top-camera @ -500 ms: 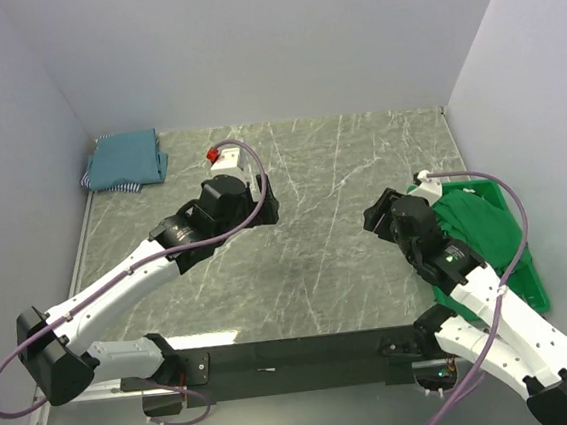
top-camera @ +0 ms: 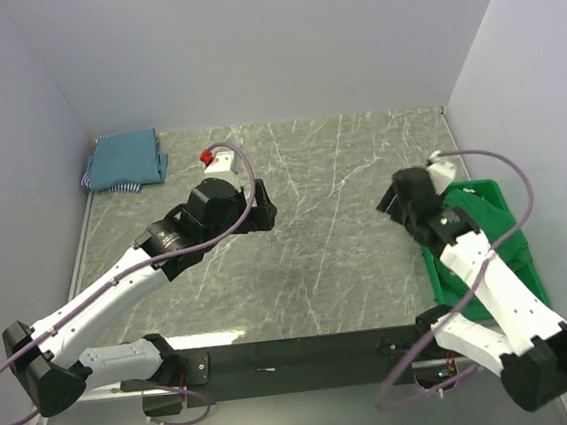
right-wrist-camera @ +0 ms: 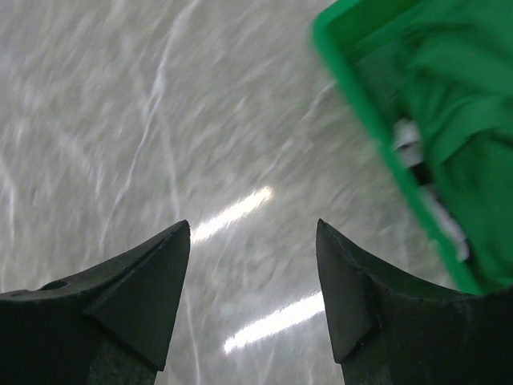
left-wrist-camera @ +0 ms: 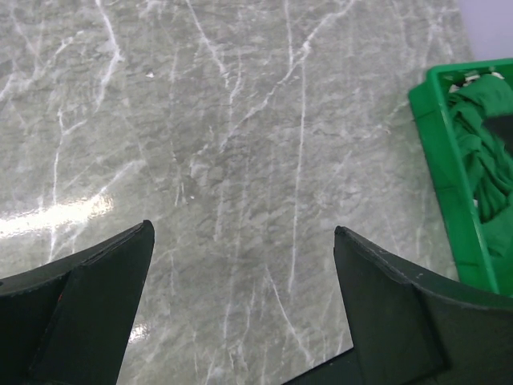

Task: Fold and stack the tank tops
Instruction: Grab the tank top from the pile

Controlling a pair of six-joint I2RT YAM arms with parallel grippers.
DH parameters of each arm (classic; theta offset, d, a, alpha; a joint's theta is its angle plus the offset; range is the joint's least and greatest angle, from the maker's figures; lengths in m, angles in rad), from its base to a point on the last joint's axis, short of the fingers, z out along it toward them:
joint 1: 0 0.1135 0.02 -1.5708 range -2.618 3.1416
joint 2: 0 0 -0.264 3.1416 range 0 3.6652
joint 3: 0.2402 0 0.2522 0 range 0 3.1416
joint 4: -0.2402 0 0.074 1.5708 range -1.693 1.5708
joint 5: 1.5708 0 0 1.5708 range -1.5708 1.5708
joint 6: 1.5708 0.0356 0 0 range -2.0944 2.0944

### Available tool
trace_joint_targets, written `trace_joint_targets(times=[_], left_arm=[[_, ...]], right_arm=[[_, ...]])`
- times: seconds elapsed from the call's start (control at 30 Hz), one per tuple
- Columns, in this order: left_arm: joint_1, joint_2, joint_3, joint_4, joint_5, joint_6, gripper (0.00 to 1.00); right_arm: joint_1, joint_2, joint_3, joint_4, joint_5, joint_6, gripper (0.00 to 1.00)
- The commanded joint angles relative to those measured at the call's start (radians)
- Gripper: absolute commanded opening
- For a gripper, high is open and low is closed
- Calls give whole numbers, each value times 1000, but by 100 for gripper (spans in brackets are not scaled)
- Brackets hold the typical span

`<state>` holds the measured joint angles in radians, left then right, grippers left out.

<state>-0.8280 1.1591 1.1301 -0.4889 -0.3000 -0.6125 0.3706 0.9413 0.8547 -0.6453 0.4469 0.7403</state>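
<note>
Two arms over a grey marble table: L gripper and R gripper both gape wide, nothing held. Green tank top lies bunched in the tray at R edge, just beside the R gripper. Folded blue tops sit stacked in far-L corner.

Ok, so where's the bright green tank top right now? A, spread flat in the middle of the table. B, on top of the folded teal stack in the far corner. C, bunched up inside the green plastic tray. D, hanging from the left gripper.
C: the green tank top lies crumpled inside the green tray at the table's right edge, as the left wrist view shows.
</note>
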Motion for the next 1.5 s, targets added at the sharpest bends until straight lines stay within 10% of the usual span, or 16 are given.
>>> trace_joint_targets(times=[0.0,0.33,0.9,1.23,1.47], left_arm=[[3,-47,-7,0,61,10,99],[3,-122,-61,-14,110,33,99],[4,-99,-58,-47,90,97,99],[18,-85,-59,-42,95,89,99],[27,-95,-30,-51,72,85,99]], right_arm=[[-218,42,66,-47,-2,-25,71],[-702,256,18,108,-50,37,71],[-783,580,37,368,-66,96,66],[-782,501,41,348,-91,33,0],[-757,288,157,250,-152,-30,0]])
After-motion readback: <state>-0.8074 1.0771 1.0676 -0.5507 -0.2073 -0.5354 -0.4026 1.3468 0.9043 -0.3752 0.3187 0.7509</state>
